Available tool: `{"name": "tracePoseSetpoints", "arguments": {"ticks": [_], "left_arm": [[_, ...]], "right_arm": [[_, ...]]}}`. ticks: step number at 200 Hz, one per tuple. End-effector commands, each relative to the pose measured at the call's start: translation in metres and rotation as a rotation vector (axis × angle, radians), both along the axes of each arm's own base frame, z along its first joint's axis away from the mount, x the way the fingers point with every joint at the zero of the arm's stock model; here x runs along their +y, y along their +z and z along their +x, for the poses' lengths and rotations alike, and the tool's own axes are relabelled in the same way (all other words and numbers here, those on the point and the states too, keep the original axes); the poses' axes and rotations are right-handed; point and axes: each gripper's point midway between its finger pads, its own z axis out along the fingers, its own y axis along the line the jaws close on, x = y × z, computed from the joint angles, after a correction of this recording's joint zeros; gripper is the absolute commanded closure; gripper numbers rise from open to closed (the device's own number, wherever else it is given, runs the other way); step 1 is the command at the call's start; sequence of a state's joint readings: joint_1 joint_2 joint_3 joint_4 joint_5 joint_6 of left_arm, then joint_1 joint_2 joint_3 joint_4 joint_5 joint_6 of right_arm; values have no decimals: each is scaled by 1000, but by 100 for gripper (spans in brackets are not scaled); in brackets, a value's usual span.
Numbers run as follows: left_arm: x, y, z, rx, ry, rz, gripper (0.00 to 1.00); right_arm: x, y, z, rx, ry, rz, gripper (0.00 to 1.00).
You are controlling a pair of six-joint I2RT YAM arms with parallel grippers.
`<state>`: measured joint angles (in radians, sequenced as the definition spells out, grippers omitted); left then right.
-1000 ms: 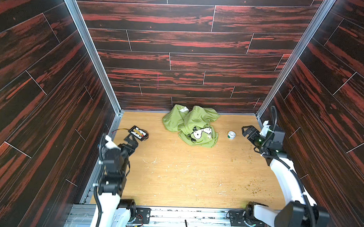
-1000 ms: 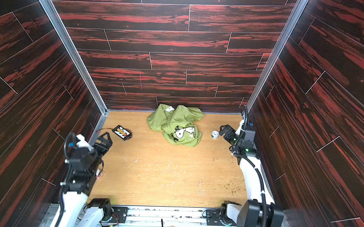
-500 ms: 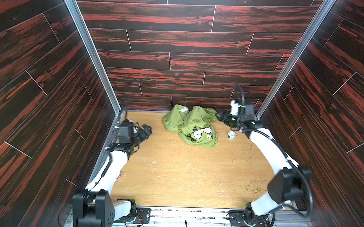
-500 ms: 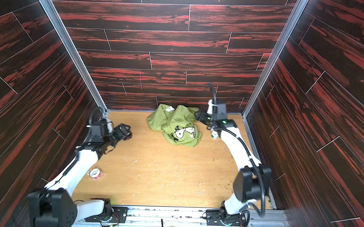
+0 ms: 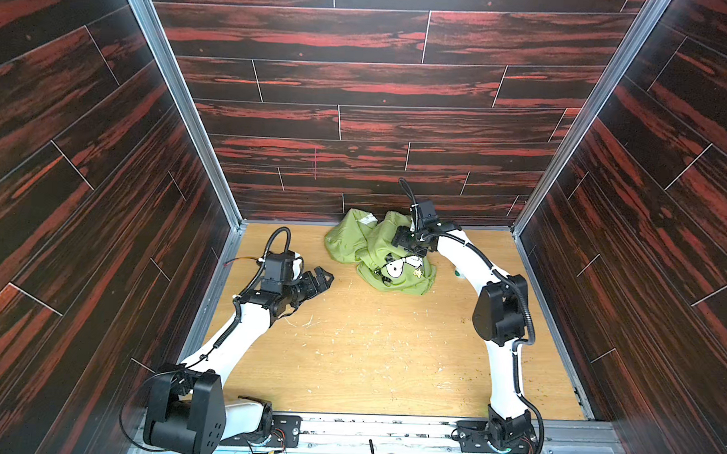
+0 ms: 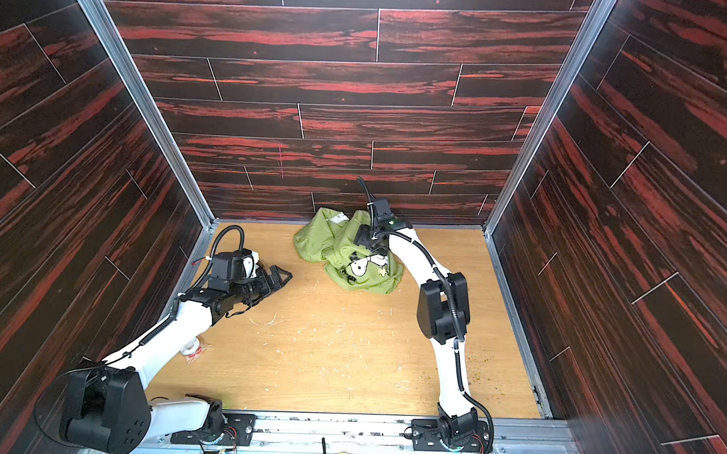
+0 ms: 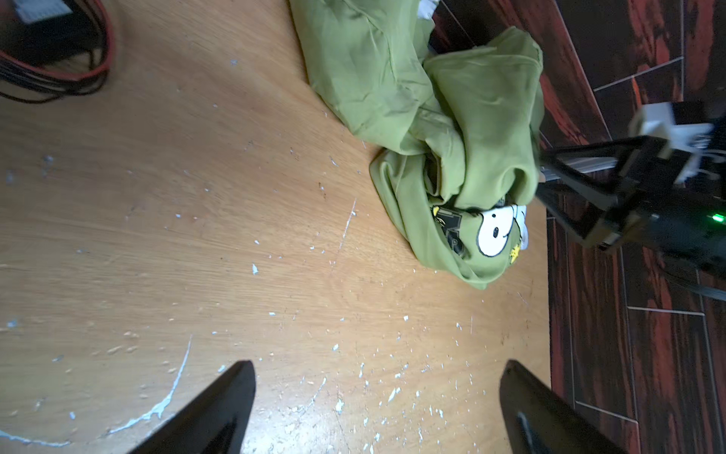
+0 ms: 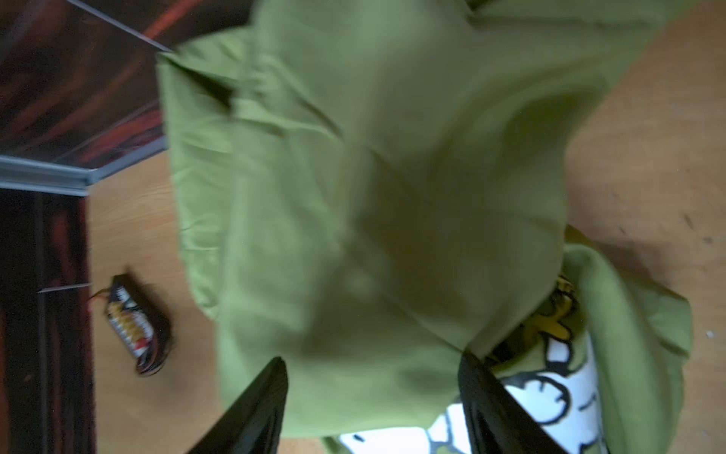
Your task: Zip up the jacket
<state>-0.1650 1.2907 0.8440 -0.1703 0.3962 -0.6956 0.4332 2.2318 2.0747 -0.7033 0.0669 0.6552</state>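
**Clerk:** Item one, the jacket?

**Checker:** Jacket (image 5: 373,253), lime green, quantity one. It lay crumpled in a heap on the worktop (image 5: 369,361), at the far edge, near the back wall (image 5: 357,124) and a little right of the middle in both top views. A white cartoon dog print (image 5: 402,266) faced up on the near side of the heap. The zipper could not be made out among the folds.

**Clerk:** Right gripper?

**Checker:** Right gripper (image 5: 403,242), one, hung above the far right part of the heap. In the right wrist view its black fingers (image 8: 255,412) stood part-way apart above a thick fold. The cloth showed only beyond them, so it was not clamped on the jacket (image 8: 373,196). The left wrist view showed the heap beyond the same two fingers.

**Clerk:** Left gripper?

**Checker:** Left gripper (image 5: 320,278), one, hung above bare worktop. It was left of the jacket, well apart from it, and pointed toward it. Its jaws stood wide apart with nothing between them. Its own wrist view showed only scratched board between the fingertips (image 7: 235,393).

**Clerk:** Sundries?

**Checker:**
- Battery pack (image 8: 135,326), dark and labelled, with red wires, lay on the worktop near the left wall.
- Tape roll (image 6: 191,346), white, lay beside the left arm near the left edge.
- Pale chips and scratches were scattered across the board.
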Motion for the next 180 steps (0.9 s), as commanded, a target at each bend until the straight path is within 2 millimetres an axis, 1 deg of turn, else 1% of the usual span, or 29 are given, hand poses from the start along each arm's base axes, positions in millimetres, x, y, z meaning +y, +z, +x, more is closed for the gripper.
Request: {"name": "tracePoseSetpoints", "arguments": {"ticks": [1,13,25,32,37,45,56,64,80,94,106,108,114,119,121,123,136,141,144,145,156,157,168,178,180], "left_arm": [[-10,12,0,-19,-68,-33,0],[-13,9,0,-17,-86,-36,0],[-13,7,0,-25,-96,-27,0],[-12,5,0,-22,-88,-27,0],[-13,4,0,-19,-86,-35,0],[-16,7,1,-32,-95,-58,1],[-17,12,3,-50,-93,-69,0],[-15,18,4,-74,-84,-67,0],[-9,33,8,-129,-46,-51,0],[-6,49,13,-184,-21,-50,0],[-5,60,17,-210,-11,-49,0],[-5,60,18,-211,-11,-48,1],[-4,64,20,-216,-8,-45,2],[-4,67,23,-218,-6,-42,3],[-4,68,23,-218,-7,-41,3],[-4,68,24,-216,-7,-38,3],[-5,73,28,-218,-11,-31,5],[-5,76,30,-224,-12,-30,7],[-6,77,30,-225,-15,-29,7],[-6,78,30,-226,-16,-29,8],[-5,79,33,-223,-12,-19,9],[-5,80,34,-223,-12,-18,9],[-6,82,35,-222,-18,-19,9],[-7,83,37,-222,-23,-20,10],[-7,84,37,-223,-24,-20,10]], "right_arm": [[-8,-28,0,75,-72,-49,28],[-5,-35,2,87,-69,-46,28],[0,-40,4,92,-63,-33,33],[3,-41,6,89,-54,-18,40],[5,-42,6,88,-47,-10,48],[8,-41,7,83,-40,-1,59],[13,-33,9,64,-22,16,72],[17,-26,8,48,-8,21,79],[24,-6,5,7,29,27,90],[32,17,-2,-31,70,44,100],[40,38,-10,-62,114,62,100],[43,44,-13,-72,126,66,100],[46,52,-18,-86,146,68,100],[49,63,-23,-106,168,69,100],[51,64,-26,-109,177,68,100],[52,72,-28,-124,188,69,100],[57,94,-45,-165,236,66,100],[58,101,-49,-178,247,67,100],[58,105,-53,-186,256,66,100],[58,109,-56,-194,262,68,100],[59,122,-69,-218,294,73,100],[58,126,-72,-224,298,76,100],[56,135,-84,-243,319,78,100],[52,148,-100,-273,342,90,100],[51,148,-102,-272,344,91,100]]}}
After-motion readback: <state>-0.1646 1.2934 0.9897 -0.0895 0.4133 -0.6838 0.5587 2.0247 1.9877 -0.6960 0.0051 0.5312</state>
